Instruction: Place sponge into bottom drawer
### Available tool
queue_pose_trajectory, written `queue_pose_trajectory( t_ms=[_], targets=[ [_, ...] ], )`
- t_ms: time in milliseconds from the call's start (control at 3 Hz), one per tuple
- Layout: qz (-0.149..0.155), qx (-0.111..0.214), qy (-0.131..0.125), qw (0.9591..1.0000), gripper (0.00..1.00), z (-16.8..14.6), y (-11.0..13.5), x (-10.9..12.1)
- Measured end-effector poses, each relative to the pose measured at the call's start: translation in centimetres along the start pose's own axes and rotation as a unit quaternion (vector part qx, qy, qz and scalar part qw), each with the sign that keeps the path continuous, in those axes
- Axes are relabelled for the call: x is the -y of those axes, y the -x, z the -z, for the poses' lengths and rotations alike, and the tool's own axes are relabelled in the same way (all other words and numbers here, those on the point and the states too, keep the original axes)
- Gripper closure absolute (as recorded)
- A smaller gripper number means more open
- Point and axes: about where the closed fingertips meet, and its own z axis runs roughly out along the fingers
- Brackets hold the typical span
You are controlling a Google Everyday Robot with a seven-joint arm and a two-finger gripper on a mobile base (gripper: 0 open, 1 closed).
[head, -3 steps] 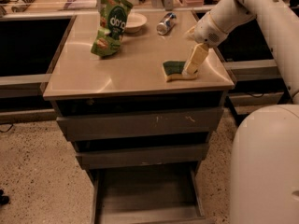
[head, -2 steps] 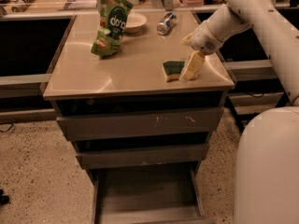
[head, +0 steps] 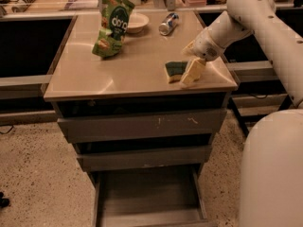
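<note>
The sponge (head: 174, 70), dark green on top with yellow foam below, lies on the cabinet top near its front right corner. My gripper (head: 192, 73) hangs from the white arm and points down at the cabinet top. It sits right against the sponge's right side. I cannot tell whether it touches or holds the sponge. The bottom drawer (head: 147, 195) is pulled out at floor level below the two closed grey drawers. Its bare grey floor shows nothing in it.
A green snack bag (head: 111, 26) stands at the back left of the cabinet top (head: 94, 74). A white bowl (head: 136, 21) and a lying can (head: 168, 23) are behind it. My white base (head: 272, 174) fills the right foreground beside the drawers.
My gripper has come down and slightly left, closer to the cabinet top, up against the sponge's right side. The sponge and the drawer have not moved.
</note>
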Motion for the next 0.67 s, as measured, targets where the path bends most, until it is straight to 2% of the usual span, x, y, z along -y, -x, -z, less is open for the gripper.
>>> queue_pose_trajectory(
  t_ms=[667],
  targets=[
    [0.000,-0.005,0.003,1.0000,0.66,0.07,-0.36,-0.36]
  ],
)
